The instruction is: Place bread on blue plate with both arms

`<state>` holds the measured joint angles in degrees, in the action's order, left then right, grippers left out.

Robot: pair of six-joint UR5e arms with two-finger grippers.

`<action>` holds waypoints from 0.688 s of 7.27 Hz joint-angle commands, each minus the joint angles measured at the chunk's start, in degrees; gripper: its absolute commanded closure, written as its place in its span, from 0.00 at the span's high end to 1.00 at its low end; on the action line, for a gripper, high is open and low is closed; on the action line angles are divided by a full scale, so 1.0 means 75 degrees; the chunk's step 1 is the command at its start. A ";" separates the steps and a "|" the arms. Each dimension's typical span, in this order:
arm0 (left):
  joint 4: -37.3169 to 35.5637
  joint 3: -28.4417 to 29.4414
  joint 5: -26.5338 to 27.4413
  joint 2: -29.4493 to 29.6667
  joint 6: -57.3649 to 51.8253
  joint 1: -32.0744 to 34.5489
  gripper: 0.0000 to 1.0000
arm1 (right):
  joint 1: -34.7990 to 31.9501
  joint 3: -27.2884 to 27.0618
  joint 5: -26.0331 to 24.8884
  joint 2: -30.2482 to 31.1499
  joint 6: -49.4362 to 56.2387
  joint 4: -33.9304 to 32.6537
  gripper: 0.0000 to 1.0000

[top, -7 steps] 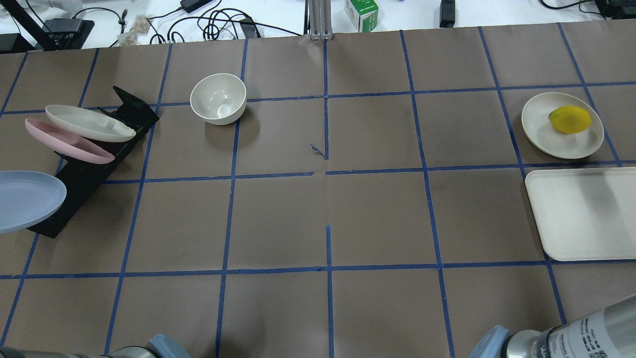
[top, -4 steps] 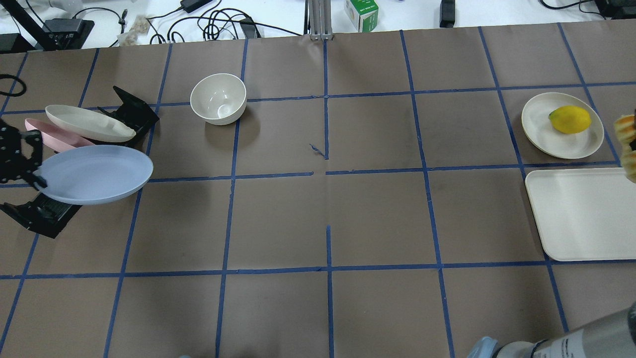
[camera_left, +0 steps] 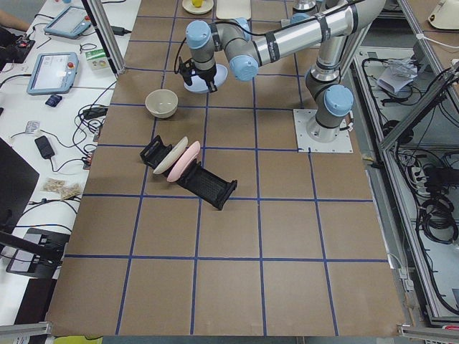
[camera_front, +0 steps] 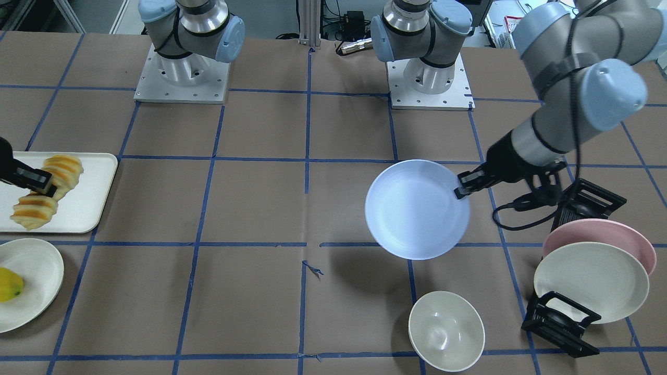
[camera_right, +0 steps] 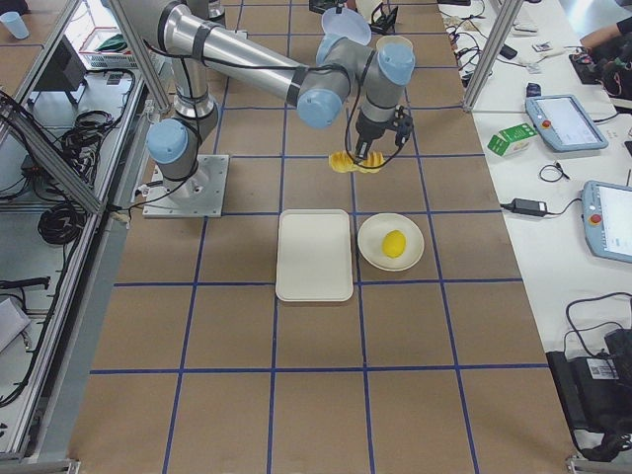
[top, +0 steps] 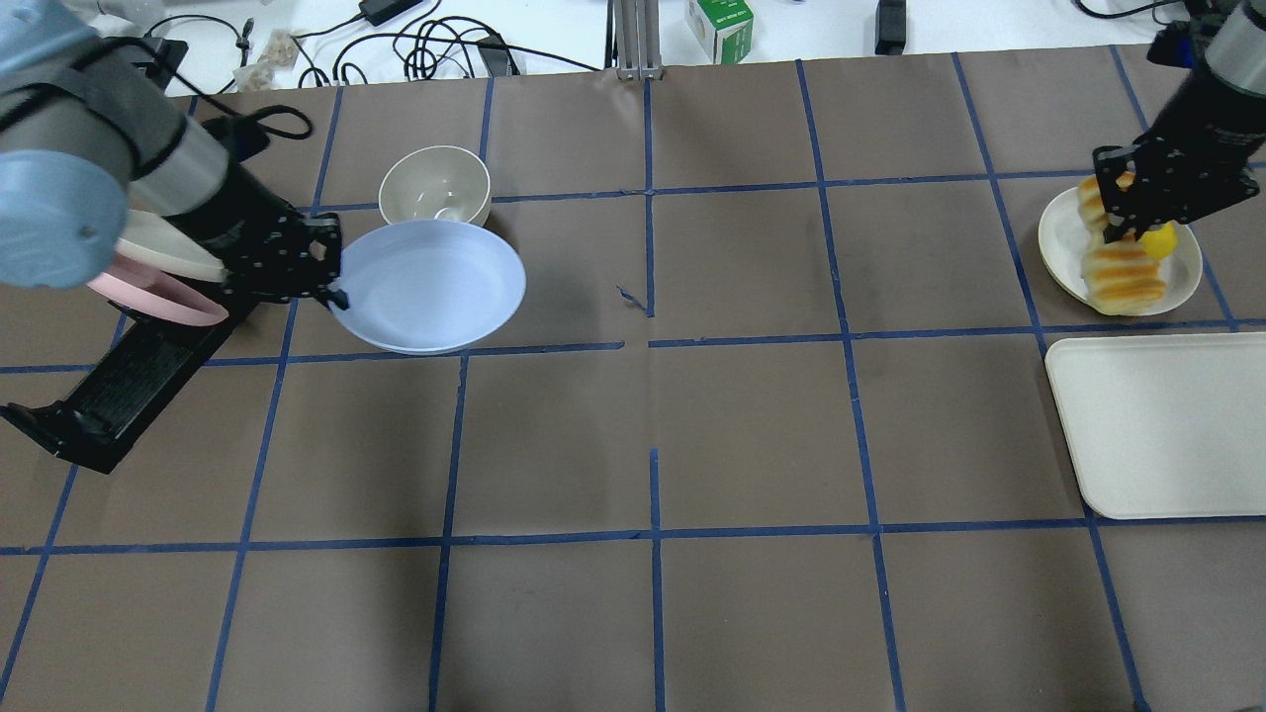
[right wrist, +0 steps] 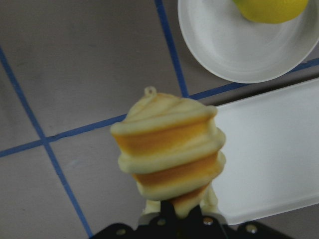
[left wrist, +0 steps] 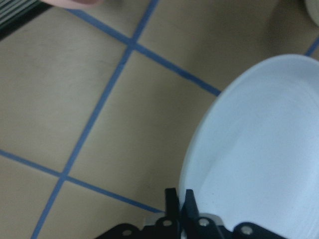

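Yellow-orange ridges and pale grooves mark the bread [right wrist: 169,144], which hangs in the air with nothing under it touching it. The right gripper [top: 1126,229] has its two fingers closed tight across the loaf's middle, so one end sticks out on each side of the jaws. In the right wrist view there is brown paper with blue tape below the loaf, with a corner of the cream tray [top: 1167,425] and the cream dish [camera_front: 31,281] close by. The lemon [camera_front: 9,284] lies on that dish. The views disagree on whether the bread is over the tray or the dish, so I cannot tell exactly what lies beneath it.

The blue plate [top: 435,287] is at the other end of the table, well apart from the bread. It is also held clear of the table [top: 752,425], roughly level with its hollow side up, and it casts a shadow on the paper. The left gripper [left wrist: 178,199] pinches the plate's rim between nearly closed fingers. The left arm [camera_front: 573,94] reaches in above the black rack [top: 109,396].

A cream bowl [top: 435,193] stands upright on the table just beside the plate. The rack holds a pink plate [camera_front: 599,234] and a cream plate [camera_front: 591,281], both leaning on edge.
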<state>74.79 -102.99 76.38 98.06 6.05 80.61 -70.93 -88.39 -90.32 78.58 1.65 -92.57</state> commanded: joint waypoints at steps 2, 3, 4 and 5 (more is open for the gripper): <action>-0.4112 -0.1628 -0.0804 0.0961 0.0713 0.1392 0.00 | -0.1273 0.0500 0.0429 0.0034 -0.1913 0.0425 0.00; -0.4298 -0.1654 -0.1007 0.1220 0.0763 0.1462 0.00 | -0.1672 0.0512 0.0440 0.0011 -0.2453 0.0332 0.00; -0.4311 -0.1700 -0.0939 0.1327 0.0740 0.1695 0.00 | -0.1919 0.0524 0.0441 -0.0024 -0.2551 0.0262 0.00; -0.4323 -0.1736 -0.0927 0.1397 0.0775 0.1929 0.00 | -0.2107 0.0582 0.0580 -0.0071 -0.2552 0.0145 0.00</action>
<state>43.13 -115.53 69.53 107.50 11.56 93.08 -84.53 -84.45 -86.80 78.43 -16.53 -90.60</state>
